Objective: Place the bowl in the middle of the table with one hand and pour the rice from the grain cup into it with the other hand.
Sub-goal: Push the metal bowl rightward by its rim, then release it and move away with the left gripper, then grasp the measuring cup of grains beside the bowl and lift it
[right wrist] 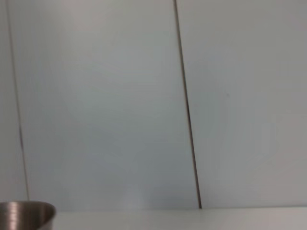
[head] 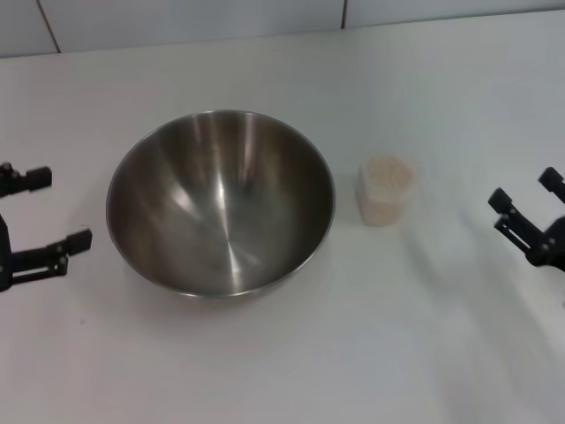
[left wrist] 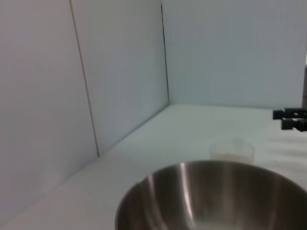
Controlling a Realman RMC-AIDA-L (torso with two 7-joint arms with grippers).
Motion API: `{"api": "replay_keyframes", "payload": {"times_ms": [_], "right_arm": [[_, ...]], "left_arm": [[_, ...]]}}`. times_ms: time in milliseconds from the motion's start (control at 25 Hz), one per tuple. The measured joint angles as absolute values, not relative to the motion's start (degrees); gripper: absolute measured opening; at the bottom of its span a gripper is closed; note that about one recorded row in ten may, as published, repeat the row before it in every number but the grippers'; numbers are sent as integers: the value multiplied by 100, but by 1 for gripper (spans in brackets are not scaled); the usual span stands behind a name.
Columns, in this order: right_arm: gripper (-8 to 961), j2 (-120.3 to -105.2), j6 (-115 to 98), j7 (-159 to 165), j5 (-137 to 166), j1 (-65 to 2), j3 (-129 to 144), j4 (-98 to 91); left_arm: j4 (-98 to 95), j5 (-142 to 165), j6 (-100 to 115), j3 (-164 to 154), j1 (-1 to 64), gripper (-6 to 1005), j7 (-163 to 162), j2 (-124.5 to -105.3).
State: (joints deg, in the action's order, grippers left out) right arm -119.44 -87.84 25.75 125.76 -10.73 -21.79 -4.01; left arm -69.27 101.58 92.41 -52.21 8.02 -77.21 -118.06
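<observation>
- The bowl (head: 221, 203) sits upright on the white worktop (head: 291, 362), near its middle, with nothing inside.
- The grain cup (head: 385, 189) stands at the bowl's 3 o'clock, just beside it, filled with rice (head: 387, 175).
- The left claw (head: 31, 221) hovers at the bowl's 9 o'clock, fingers spread, gripping nothing.
- The right claw (head: 526, 208) is moving at the cup's 3 o'clock, well apart, fingers parted.

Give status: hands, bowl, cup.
Left hand open, beside the bowl, holding nothing. Right hand open, off to the cup's right. Cup upright, full of rice, bowl empty. Nothing in the way.
</observation>
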Motion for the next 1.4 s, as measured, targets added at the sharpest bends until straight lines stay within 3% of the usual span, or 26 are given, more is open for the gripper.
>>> {"api": "replay_keyframes", "payload": {"times_ms": [480, 1400], "right_arm": [[817, -11943, -7600, 2482, 12564, -1712, -2134, -142], [817, -11944, -6830, 2327, 12591, -2197, -2121, 27]], "left_arm": [[-6880, 10569, 9209, -5257, 1017, 872, -7843, -11838], [-6872, 10883, 9183, -5290, 1166, 873, -8042, -11846]]}}
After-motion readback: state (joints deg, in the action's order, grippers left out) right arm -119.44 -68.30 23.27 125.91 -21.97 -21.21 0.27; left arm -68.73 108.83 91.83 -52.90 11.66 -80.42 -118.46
